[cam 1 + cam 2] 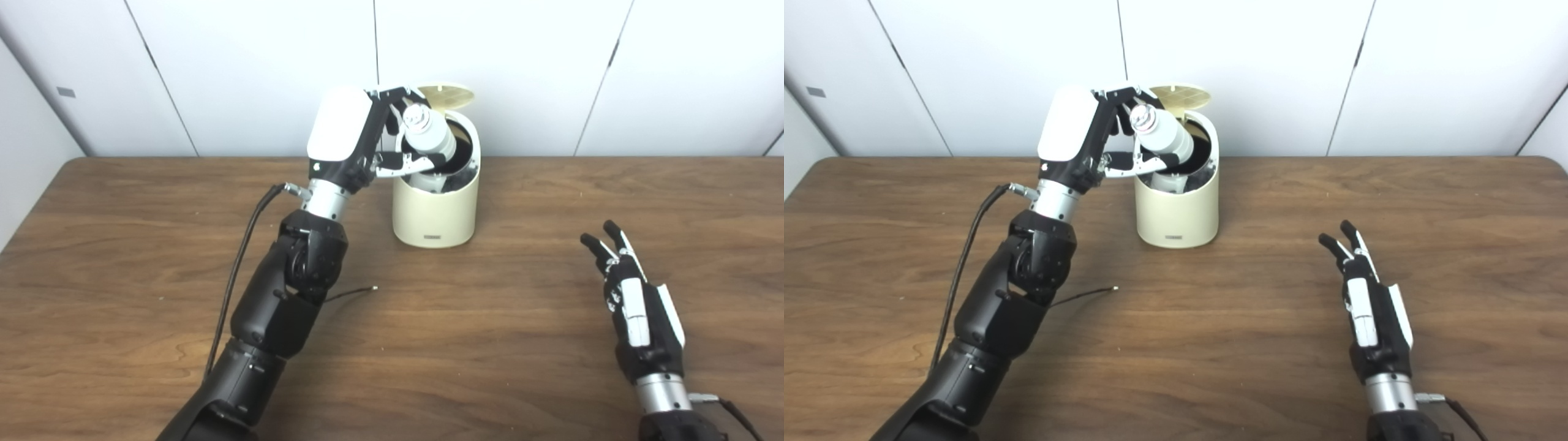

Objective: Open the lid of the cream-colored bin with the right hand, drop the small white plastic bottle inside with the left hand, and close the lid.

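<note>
My left robot hand point(367, 138) grips the small white plastic bottle point(429, 136) around its body, tilted over the open cream-colored bin point(436, 208) at twelve o'clock; it looks light, rigid and slick, while my right robot hand point(637, 306) rests empty, fingers spread.

Bin point(435, 208) stands far centre on the worktop point(490, 343), lid point(446, 96) raised behind it. Bottle point(429, 136) tilted over its mouth, left hand point(361, 138) beside. Right hand point(637, 306) near right, well apart.
</note>
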Robot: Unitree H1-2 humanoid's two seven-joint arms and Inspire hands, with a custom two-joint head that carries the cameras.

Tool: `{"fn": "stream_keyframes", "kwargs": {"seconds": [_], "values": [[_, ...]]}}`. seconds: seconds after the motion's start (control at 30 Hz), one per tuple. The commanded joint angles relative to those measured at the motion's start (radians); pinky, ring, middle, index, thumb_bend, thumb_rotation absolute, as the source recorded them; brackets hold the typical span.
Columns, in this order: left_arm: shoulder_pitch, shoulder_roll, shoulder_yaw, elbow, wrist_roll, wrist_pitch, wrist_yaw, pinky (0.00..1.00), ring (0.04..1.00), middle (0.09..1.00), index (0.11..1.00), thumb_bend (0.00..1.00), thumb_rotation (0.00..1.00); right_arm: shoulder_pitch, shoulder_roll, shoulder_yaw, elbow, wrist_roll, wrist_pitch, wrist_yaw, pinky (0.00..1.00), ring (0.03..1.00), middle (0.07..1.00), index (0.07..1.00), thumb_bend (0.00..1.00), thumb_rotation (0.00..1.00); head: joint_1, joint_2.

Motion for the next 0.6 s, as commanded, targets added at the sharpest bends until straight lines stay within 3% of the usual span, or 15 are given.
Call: {"fn": "stream_keyframes", "kwargs": {"seconds": [0.0,0.2,0.27,0.3,0.37,0.57], "values": [[-0.046,0.005,0.002,-0.038,0.005,0.011,0.0,0.27,0.346,0.444,0.543,0.49,0.0,0.009,0.013,0.005,0.012,0.009,-0.031,-0.004,1.0,0.945,0.861,0.95,0.62,0.97,-0.001,0.001],[-0.043,0.006,0.0,-0.069,0.009,0.081,-0.06,0.3,0.36,0.444,0.552,0.5,0.0,0.007,0.015,0.004,0.011,0.012,-0.031,-0.004,1.0,0.943,0.853,0.95,0.6,0.96,0.001,0.003],[-0.044,0.016,-0.011,-0.086,0.025,0.114,-0.098,0.35,0.411,0.417,0.536,0.51,0.0,0.005,0.015,0.003,0.014,0.011,-0.034,-0.006,1.0,0.939,0.847,0.947,0.61,0.96,0.001,0.003],[-0.045,0.022,-0.017,-0.091,0.032,0.122,-0.111,0.38,0.442,0.468,0.56,0.73,0.03,0.005,0.015,0.003,0.015,0.012,-0.035,-0.005,1.0,0.936,0.846,0.948,0.61,0.96,0.002,0.004],[-0.047,0.032,-0.028,-0.096,0.04,0.125,-0.123,0.44,0.5,0.524,0.594,0.94,0.08,0.005,0.012,0.002,0.016,0.017,-0.035,-0.002,1.0,0.932,0.844,0.95,0.6,0.96,0.002,0.005],[-0.042,0.046,-0.04,-0.103,0.054,0.114,-0.124,0.55,0.584,0.592,0.652,1.0,0.13,0.005,0.01,0.002,0.019,0.02,-0.04,0.0,1.0,0.917,0.828,0.949,0.61,0.95,0.008,0.005]]}}
